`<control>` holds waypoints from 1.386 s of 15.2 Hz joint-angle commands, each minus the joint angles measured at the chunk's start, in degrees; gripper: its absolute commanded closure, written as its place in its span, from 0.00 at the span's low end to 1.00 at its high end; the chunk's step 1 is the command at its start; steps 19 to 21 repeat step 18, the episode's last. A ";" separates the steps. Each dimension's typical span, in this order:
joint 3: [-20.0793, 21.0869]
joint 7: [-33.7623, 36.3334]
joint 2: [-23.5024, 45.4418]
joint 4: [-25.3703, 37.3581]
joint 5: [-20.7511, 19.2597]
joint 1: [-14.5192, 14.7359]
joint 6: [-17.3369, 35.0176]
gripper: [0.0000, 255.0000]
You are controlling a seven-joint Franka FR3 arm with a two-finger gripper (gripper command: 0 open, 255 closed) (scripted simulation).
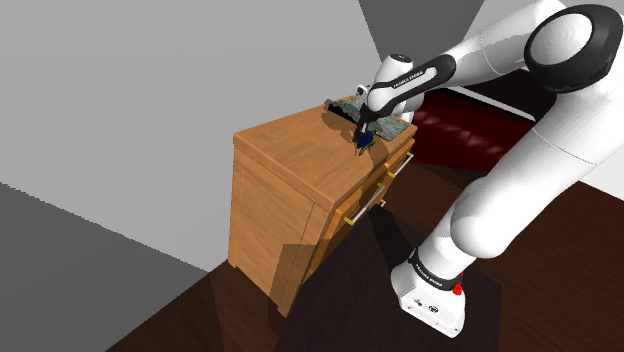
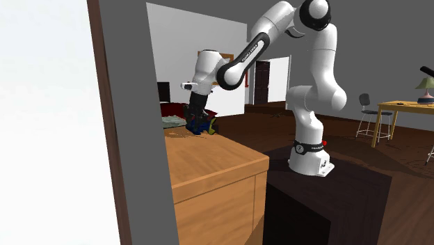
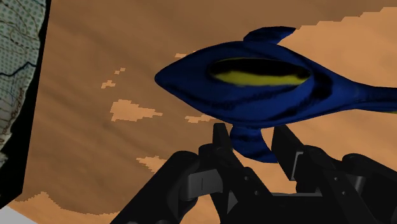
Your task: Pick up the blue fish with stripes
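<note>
Now my gripper [image 3: 250,132] is closed to a narrow gap, its fingers pinching the lower fin of the blue fish [image 3: 254,89], the one with a yellow stripe. The fish is at the wooden dresser [image 1: 290,148], on or just above its top near the drawer-side edge. I judge the grasp made. Next comes a slow, straight lift off the dresser, since a fin is a slim hold.

The brown wooden dresser top [image 1: 290,148] under the black two-finger gripper [image 3: 251,135] is bare, with open surface on most sides. Near the gripper on one side lies a flat grey-green patterned sheet [image 3: 16,76]. A dark blue fish with a yellow stripe [image 3: 254,98] fills the gap between the fingers, its lower fin clasped. Above the gripper is open air.
</note>
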 commanded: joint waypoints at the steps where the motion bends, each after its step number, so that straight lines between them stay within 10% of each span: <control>1: -0.03 -0.03 -0.15 -0.14 -0.09 -0.05 -0.04 1.00; 21: 1.75 1.12 -8.06 5.37 -2.55 -0.37 -13.03 1.00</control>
